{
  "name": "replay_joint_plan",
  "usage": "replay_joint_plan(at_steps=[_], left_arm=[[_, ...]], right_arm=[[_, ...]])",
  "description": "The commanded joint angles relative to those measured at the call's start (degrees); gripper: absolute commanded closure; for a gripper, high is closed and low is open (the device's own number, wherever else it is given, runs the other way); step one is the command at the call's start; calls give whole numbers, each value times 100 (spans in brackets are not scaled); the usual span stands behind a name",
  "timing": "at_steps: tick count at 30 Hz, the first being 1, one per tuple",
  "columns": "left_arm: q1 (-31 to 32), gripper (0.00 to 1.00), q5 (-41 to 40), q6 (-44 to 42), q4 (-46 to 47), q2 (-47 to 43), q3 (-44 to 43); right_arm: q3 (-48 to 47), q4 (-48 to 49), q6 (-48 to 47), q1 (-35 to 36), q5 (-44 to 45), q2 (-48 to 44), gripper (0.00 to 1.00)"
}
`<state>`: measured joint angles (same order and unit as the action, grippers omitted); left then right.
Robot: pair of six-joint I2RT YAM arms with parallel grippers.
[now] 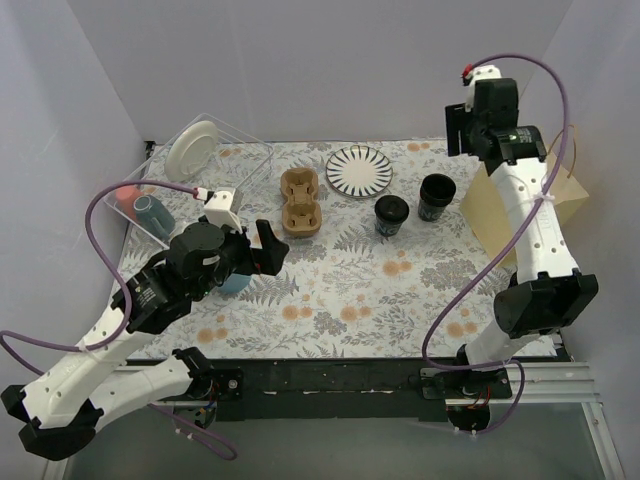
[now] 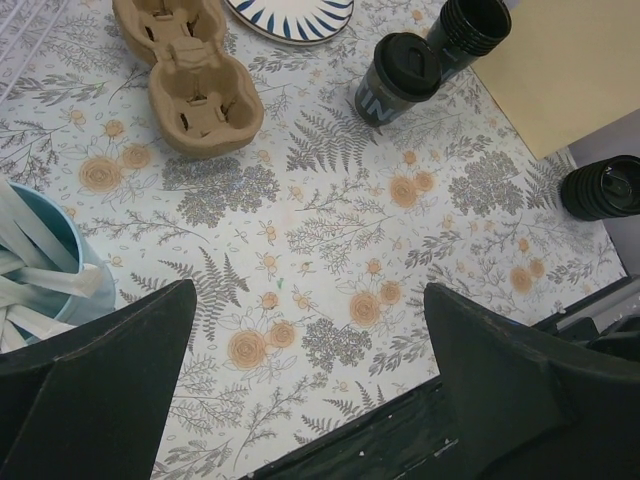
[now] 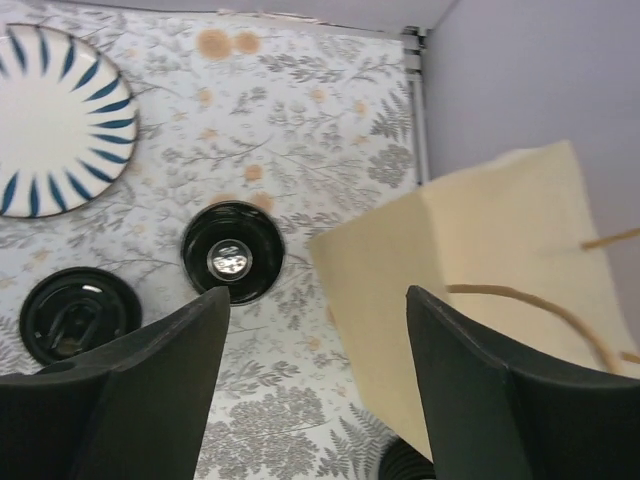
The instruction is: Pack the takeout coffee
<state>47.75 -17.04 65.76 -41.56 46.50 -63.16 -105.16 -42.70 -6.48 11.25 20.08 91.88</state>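
Observation:
Two dark cups stand at the back right of the table. One carries a black lid and also shows in the left wrist view and the right wrist view. The other stands to its right next to the bag; its top looks open, with a shiny spot inside. My left gripper is open and empty, raised over the table's left middle. My right gripper is open and empty, raised above the right cup and the bag's edge.
A brown cardboard cup carrier lies at the back middle beside a striped plate. A tan paper bag stands at the right edge. A light-blue cup sits under my left gripper. A white wire dish rack stands at the back left.

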Motion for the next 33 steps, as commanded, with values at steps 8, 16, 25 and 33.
replay_joint_plan(at_steps=[8,16,25,33], left_arm=[[-28,2,254,51,148,-220,339],[-20,2,227,-1,183,-62,339],[-20,2,183,-80,298,96,321],[-29,2,227,-89,245,122,216]], right_arm=[[-874,-889,-152,-1326,-460,339,10],[-154,-697,-204,-1634,-601,340,20],[110,-397,-547,-1731,-909,428,66],[-470,-555,-942,-1713,-734,129,99]])
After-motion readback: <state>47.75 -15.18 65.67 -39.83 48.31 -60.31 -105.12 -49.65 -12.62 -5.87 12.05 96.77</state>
